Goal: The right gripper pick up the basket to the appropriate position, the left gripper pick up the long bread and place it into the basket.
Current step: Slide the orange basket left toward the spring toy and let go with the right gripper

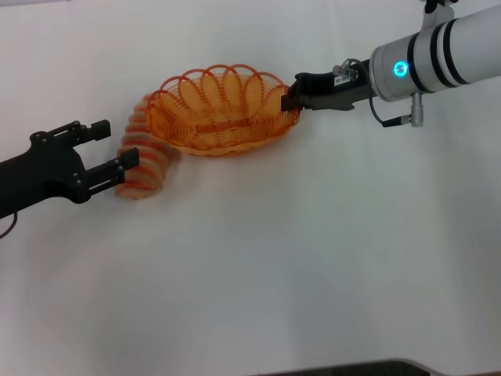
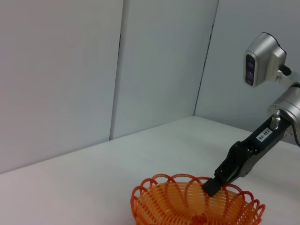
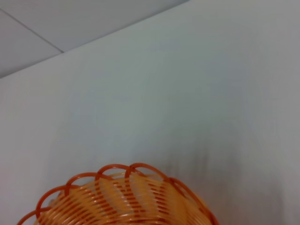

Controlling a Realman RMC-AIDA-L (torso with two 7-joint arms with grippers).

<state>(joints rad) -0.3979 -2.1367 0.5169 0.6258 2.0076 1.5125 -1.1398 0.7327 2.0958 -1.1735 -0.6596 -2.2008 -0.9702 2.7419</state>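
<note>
The orange wire basket [image 1: 215, 110] is in the middle of the white table, and its right rim is pinched by my right gripper [image 1: 290, 99], which is shut on it. The same grip shows in the left wrist view, where the right gripper [image 2: 212, 185] bites the basket [image 2: 197, 206] rim. The right wrist view holds only the basket [image 3: 122, 199] edge. The long bread [image 1: 145, 160], tan with orange stripes, lies curved at the basket's left side, its far end hidden by the basket. My left gripper [image 1: 113, 146] is open just left of the bread, with its lower finger above the loaf's end.
The white table [image 1: 313, 258] spreads wide in front and to the right. Grey wall panels [image 2: 61, 70] stand behind the table. A dark edge [image 1: 368, 368] runs along the table's near side.
</note>
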